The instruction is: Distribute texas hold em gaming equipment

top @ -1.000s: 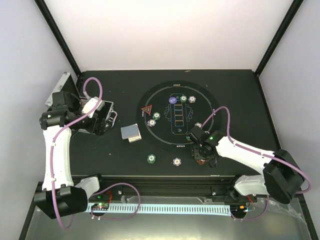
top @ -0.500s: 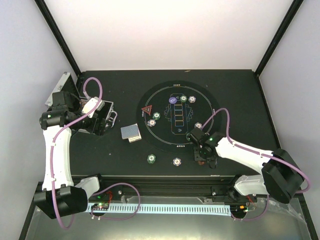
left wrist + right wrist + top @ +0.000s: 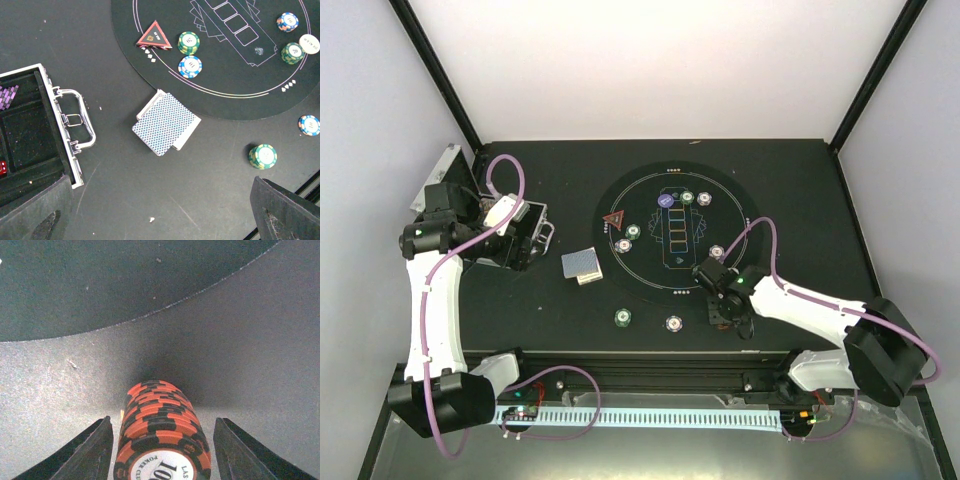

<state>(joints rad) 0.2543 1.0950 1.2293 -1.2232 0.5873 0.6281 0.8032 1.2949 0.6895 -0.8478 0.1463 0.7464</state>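
Note:
My right gripper (image 3: 162, 420) is open, with its fingers standing on either side of a red-and-black striped chip stack (image 3: 161, 432) and a gap on both sides. In the top view it (image 3: 723, 312) is just off the mat's near right edge. My left gripper (image 3: 160, 220) is open and empty, above bare table near the grey-blue-backed cards (image 3: 165, 123). In the top view it (image 3: 525, 238) hovers by the case. The red triangle marker (image 3: 154, 36), a green chip stack (image 3: 188, 42) and a blue one (image 3: 190, 66) lie on the mat. A purple button (image 3: 666, 200) lies at the mat's far side and a white button at its near right side.
The round black mat (image 3: 720, 215) fills the table's middle. The open silver case (image 3: 60, 135) stands at the left, its handle towards the cards. Loose chip stacks lie off the mat near the front: a green one (image 3: 622, 318) and a blue one (image 3: 674, 324).
My right gripper has shifted slightly to the left and nearer the front edge around the red chip stack. The left arm has not moved.

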